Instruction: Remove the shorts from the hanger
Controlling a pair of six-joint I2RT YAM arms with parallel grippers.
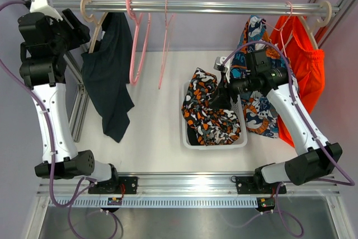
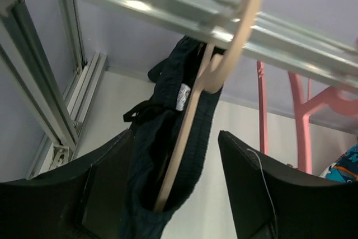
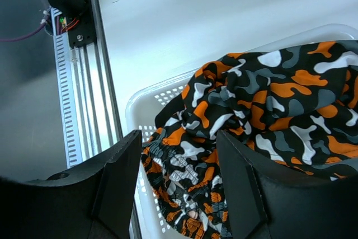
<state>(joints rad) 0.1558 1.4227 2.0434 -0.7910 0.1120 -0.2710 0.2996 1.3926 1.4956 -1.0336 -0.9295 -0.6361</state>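
The dark navy shorts (image 1: 109,76) hang by the waistband from a beige wooden hanger (image 1: 95,23) at the left end of the rail. My left gripper (image 1: 80,29) is open beside them. In the left wrist view its jaws (image 2: 176,134) stand either side of the waistband (image 2: 168,155) and the hanger arm (image 2: 184,132). The camouflage shorts (image 1: 210,113) lie bunched in a white basket (image 1: 187,138). My right gripper (image 1: 221,98) is open and empty just above them (image 3: 179,134); they also show in the right wrist view (image 3: 268,99). I cannot make out the plain black pair.
Two empty pink hangers (image 1: 137,37) hang on the metal rail (image 1: 224,7). A blue-orange patterned garment (image 1: 257,110) and a bright orange one (image 1: 305,65) hang at the right. An aluminium frame post (image 1: 78,99) stands left of the navy shorts.
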